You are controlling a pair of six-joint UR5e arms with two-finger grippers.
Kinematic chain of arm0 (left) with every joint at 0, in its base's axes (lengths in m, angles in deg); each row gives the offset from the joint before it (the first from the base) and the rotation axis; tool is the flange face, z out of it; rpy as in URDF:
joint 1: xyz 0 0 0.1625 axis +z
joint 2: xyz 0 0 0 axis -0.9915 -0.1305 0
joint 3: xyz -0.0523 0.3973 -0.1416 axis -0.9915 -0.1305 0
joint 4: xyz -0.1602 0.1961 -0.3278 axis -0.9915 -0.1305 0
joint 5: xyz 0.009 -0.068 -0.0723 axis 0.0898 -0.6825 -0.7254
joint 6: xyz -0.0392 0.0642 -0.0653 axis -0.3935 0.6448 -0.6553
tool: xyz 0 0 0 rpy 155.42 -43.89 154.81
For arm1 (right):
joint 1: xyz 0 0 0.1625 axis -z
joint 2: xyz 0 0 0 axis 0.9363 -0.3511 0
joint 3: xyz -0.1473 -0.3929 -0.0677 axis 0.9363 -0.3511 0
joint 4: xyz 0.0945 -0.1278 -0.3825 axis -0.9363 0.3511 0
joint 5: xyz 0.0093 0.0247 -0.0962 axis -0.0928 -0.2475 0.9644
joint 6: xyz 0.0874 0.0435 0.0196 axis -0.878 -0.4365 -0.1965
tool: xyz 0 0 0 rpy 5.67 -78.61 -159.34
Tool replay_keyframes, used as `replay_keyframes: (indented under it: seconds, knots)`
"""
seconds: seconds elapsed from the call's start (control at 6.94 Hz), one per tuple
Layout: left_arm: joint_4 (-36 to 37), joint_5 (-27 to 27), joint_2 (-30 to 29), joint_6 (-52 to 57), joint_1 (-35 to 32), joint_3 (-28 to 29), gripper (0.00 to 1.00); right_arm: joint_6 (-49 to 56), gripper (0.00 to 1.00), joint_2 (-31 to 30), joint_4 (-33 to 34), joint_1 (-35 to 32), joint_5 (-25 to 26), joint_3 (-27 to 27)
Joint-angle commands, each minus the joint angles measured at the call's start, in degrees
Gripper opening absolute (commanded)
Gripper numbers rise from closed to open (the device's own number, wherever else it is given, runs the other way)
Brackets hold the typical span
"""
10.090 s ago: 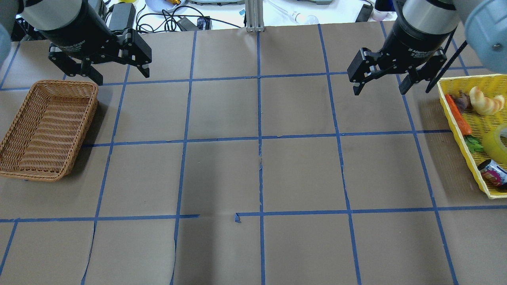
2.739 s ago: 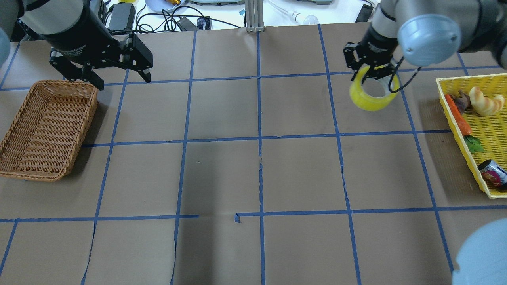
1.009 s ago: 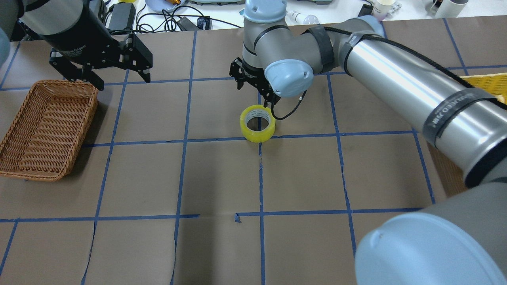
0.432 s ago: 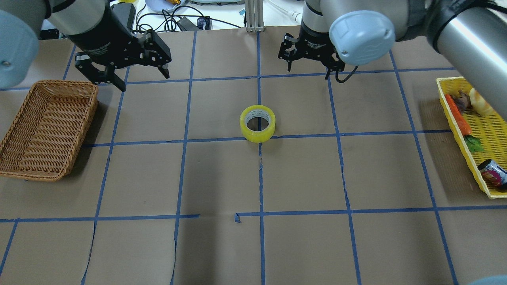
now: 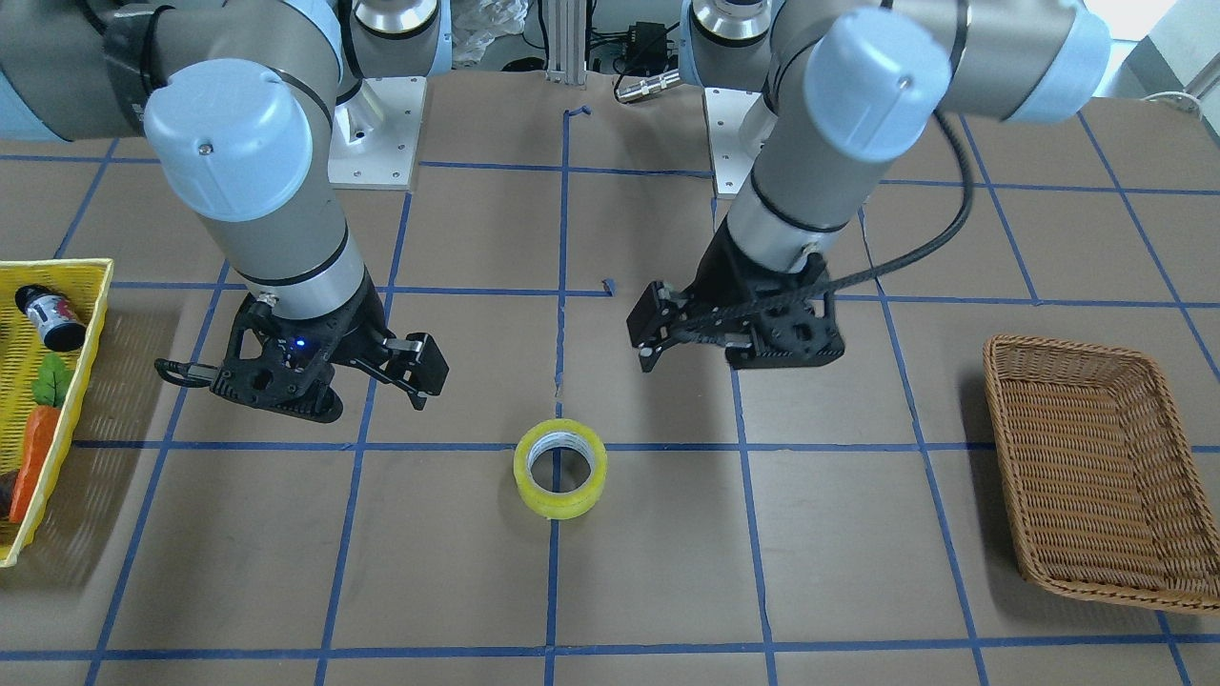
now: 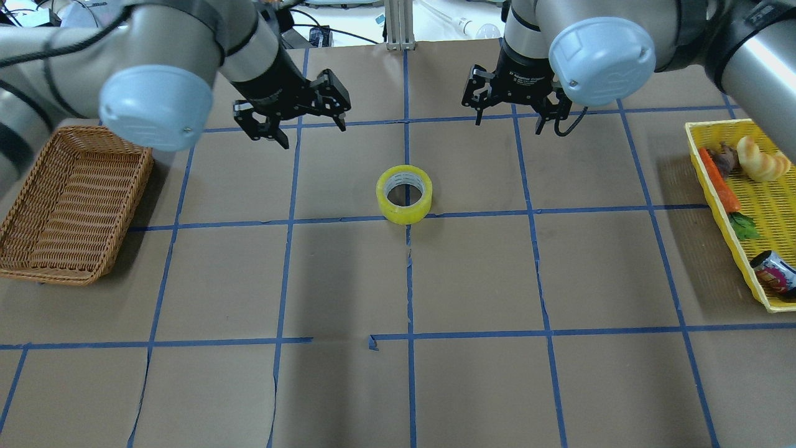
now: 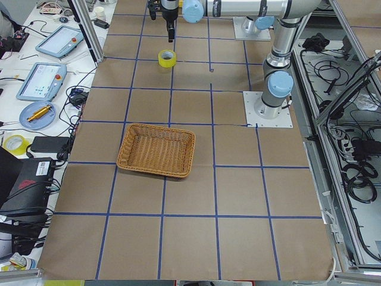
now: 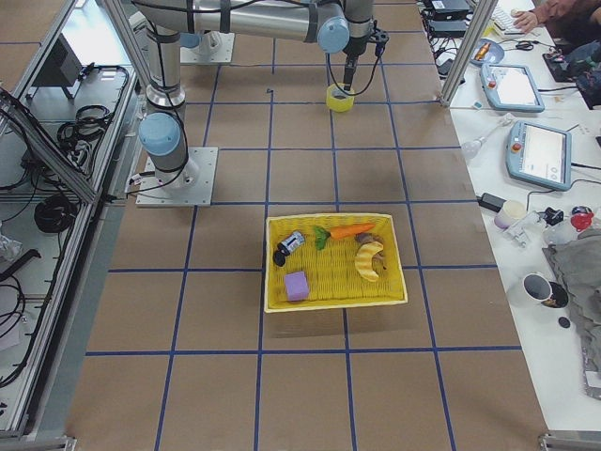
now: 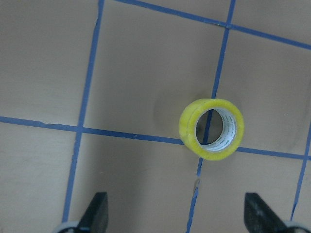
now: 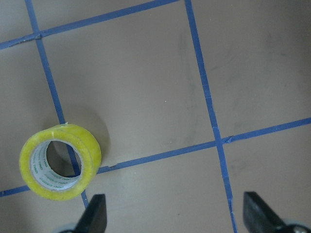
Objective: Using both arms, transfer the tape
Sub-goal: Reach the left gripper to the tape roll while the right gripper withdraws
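**Tape at table centre, both grippers clear of it**

Overhead, from left to right, were the wicker basket [image 6: 81, 199], the left gripper [image 6: 308, 127], the tape [image 6: 404, 193], the right gripper [image 6: 509, 124] and the yellow basket [image 6: 727, 123]. The tape lay flat on a blue grid line just beside a crossing. Only the exterior right view showed the whole yellow basket, including a purple block [image 8: 297, 286] that the overhead view cropped off. Both grippers' jaws were spread wide, hung above the table, held nothing and touched nothing.

Brown paper-covered table [image 6: 472, 274] with blue grid lines [image 6: 591, 210], cluttered white bench [image 8: 498, 178] alongside
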Motion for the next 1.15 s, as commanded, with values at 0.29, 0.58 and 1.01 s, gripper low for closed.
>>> replay_keyframes:
  seconds: [0.29, 0.58, 1.01]
  knots:
    - [14.5, 3.7, -12.9, -1.7, -5.6, -3.2, 1.0, 3.1, 1.0, -0.1, 3.1, 0.9, -0.2, 0.3]
    - [15.6, 3.2, -15.8, -1.8, -5.7, -3.3, 0.94, 13.3, 1.0, -1.1, 2.9, 1.7, -0.1, 0.0]
    - [18.5, 2.9, -18.3, -3.5, -6.1, -3.4, 0.28, 19.1, 1.0, -7.0, -5.1, 6.4, -0.1, 0.8]
